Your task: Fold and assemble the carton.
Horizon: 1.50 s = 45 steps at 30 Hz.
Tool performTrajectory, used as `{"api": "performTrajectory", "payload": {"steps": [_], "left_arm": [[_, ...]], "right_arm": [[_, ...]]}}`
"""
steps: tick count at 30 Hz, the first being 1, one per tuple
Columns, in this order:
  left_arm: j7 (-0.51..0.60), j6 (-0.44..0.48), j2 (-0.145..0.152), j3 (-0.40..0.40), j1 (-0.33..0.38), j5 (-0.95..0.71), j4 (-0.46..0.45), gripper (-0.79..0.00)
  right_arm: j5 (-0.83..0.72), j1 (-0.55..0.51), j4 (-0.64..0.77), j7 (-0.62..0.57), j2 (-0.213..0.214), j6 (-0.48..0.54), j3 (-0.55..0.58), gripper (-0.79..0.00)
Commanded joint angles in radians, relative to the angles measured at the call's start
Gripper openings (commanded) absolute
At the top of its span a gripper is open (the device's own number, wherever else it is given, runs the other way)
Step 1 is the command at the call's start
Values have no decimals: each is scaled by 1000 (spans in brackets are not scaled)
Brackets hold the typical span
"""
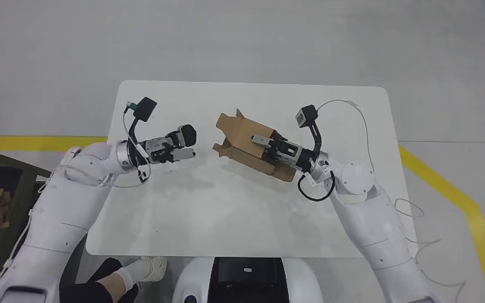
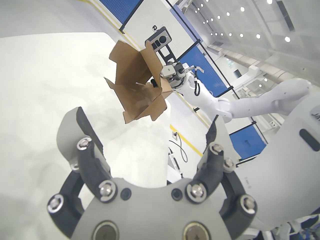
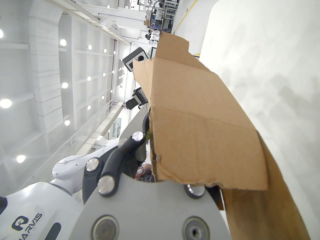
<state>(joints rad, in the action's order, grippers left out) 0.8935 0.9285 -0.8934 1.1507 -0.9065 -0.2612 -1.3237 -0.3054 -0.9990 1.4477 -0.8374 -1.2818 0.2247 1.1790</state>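
now, with the right pincer (image 1: 265, 145) clamping the carton (image 1: 239, 133) at frame centre, the open, empty left pincer (image 1: 191, 145) should push 1 splayed flap (image 1: 222, 148) inward along its crease.

L tool (image 2: 147, 118) hovers w/ jaws wide apart; R tool (image 1: 262, 142) clamped on carton (image 1: 239, 130) wall, both arms bent inward.
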Motion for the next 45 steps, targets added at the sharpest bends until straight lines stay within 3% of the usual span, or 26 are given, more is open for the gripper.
{"api": "performTrajectory", "payload": {"steps": [1, 3, 19, 22, 25, 30, 35, 45], "left_arm": [[-58, 57, 6, -17, 8, 45, 9, 0], [-86, 84, 12, -19, 24, 123, 10, 0], [-111, 73, 9, -4, 16, 129, -11, 0], [-154, 49, 17, 44, -7, 205, -46, 0], [-248, 84, 16, 77, -53, 321, -70, 0], [-388, 84, 3, 68, -69, 540, -80, 0], [-622, 84, -13, 13, -50, 781, -67, 0], [-1095, 84, -24, -142, 41, 1312, 84, 0]], "right_arm": [[0, 0, 0, 0, 0, 0, 0, -785], [0, 0, 0, 0, 0, 0, 0, -785], [0, 0, 0, 0, 0, 0, 0, -785], [0, 0, 0, 0, 0, 0, 0, -785], [0, 0, 0, 0, 0, 0, 0, -785], [0, 0, 0, 0, 0, 0, 0, -785], [0, 0, 0, 0, 0, 0, 0, -785], [0, 0, 0, 0, 0, 0, 0, -785]]}}
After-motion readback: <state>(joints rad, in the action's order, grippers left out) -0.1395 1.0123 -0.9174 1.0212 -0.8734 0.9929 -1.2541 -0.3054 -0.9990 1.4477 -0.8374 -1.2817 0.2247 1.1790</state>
